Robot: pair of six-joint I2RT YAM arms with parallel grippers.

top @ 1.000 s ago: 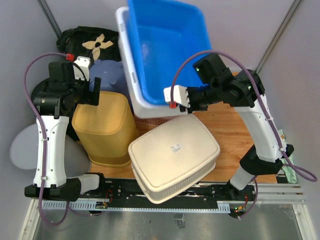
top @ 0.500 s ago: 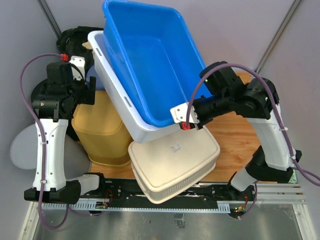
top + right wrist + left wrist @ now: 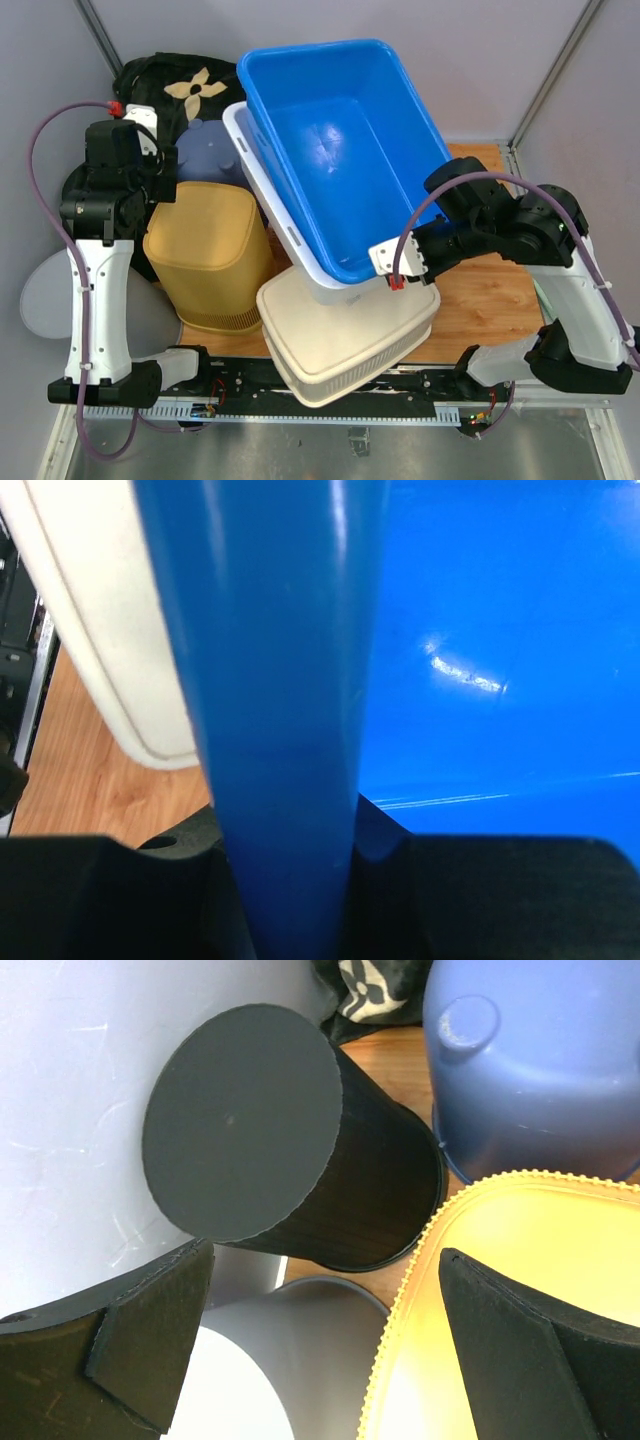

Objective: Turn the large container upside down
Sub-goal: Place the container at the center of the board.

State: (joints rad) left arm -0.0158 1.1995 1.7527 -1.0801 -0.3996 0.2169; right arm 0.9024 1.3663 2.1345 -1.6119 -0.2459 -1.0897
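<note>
The large blue container (image 3: 340,150) sits nested in a white tub (image 3: 262,185), both tilted with the opening facing up and toward the camera, their near edge over a cream upturned container (image 3: 350,320). My right gripper (image 3: 390,265) is shut on the blue container's near rim; in the right wrist view the blue wall (image 3: 280,680) is pinched between the fingers of that gripper (image 3: 290,900), with the cream upturned container to its left. My left gripper (image 3: 150,175) is open and empty above the yellow container (image 3: 205,250), and its wrist view (image 3: 320,1340) shows nothing between the fingers.
A purple upturned bucket (image 3: 205,155) and a black patterned bag (image 3: 190,85) stand at the back left. A black cylinder (image 3: 260,1140) and a grey round bin (image 3: 300,1340) are beside the yellow container (image 3: 520,1260). A grey disc (image 3: 45,295) lies far left. Wooden board (image 3: 490,300) at right.
The right arm has pulled the blue container and white tub down and nearer, their opening still facing up and toward the camera. The left arm has barely shifted.
</note>
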